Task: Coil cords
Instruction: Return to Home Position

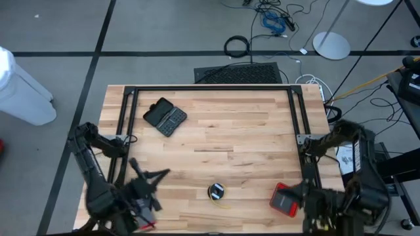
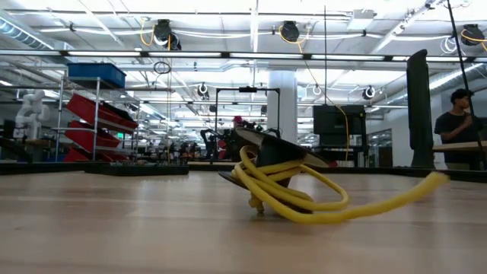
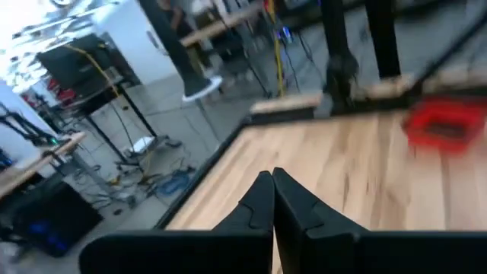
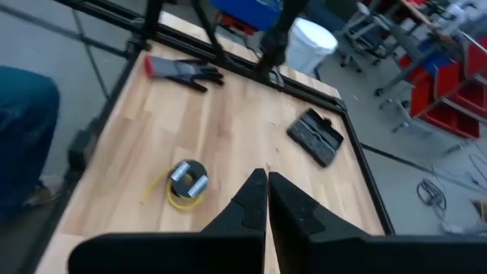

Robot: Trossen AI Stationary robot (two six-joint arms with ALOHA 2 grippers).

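Note:
The thin yellow cord [image 1: 216, 192] lies in a small loose ring on the table near its front edge. It is wound around a small black spool. It also shows in the low view [image 2: 285, 194], where one loose end [image 2: 426, 185] trails out along the table. My left gripper [image 3: 272, 199] is shut and empty above the table's front left [image 1: 159, 174]. My right gripper [image 4: 266, 196] is shut and empty at the front right [image 1: 300, 194], pointing toward the cord from some way off.
A black flat case [image 1: 165, 117] lies at the far left. A red box [image 1: 285, 199] sits at the front right beside my right gripper. A grey glove with a red cuff [image 4: 181, 70] lies by the left arm. A black frame [image 1: 210, 88] rims the table.

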